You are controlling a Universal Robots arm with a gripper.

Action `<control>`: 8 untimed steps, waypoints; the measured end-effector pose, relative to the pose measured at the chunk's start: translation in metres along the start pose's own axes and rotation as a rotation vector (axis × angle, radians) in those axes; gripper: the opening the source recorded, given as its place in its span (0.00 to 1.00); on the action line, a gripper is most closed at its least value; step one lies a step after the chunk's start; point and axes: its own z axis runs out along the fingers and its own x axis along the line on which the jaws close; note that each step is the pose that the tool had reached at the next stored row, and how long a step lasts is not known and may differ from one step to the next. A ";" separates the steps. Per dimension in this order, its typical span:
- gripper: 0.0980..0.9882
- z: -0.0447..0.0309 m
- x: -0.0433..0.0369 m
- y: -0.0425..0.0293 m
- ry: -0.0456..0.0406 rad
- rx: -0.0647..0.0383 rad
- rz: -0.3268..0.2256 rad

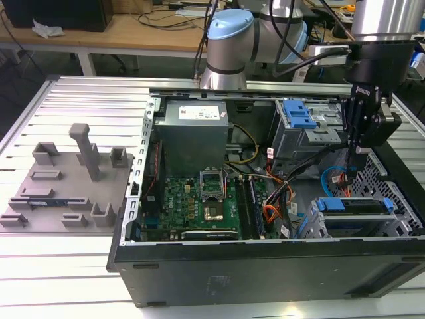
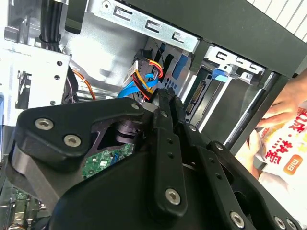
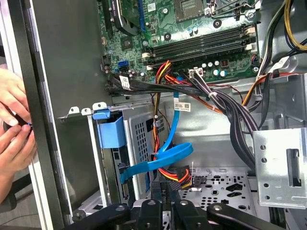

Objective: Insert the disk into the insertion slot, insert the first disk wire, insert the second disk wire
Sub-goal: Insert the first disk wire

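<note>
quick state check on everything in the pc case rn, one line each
computer case: lying flat, side open
disk: seated in the insertion slot
insertion slot: occupied by the disk
blue flat cable: looped beside the disk, end connection unclear
gripper: down inside the case at the wire bundle

Black tool (image 2: 164,98); green motherboard (image 1: 192,203); bright blue flat cable (image 3: 163,160); wire bundle (image 3: 170,173) seemingly red, yellow, black.

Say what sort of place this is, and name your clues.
Probably a robotics lab or workshop: a robot arm reaches over an open computer case on a slatted metal table, with cluttered wooden desks behind.
</note>
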 end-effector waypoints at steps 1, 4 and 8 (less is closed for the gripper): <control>0.07 0.0000 0.0000 0.0000 -0.0001 0.000 0.000; 0.07 0.0004 -0.0005 -0.0038 0.0015 -0.015 -0.006; 0.07 0.0011 -0.0020 -0.0148 0.0085 -0.073 -0.030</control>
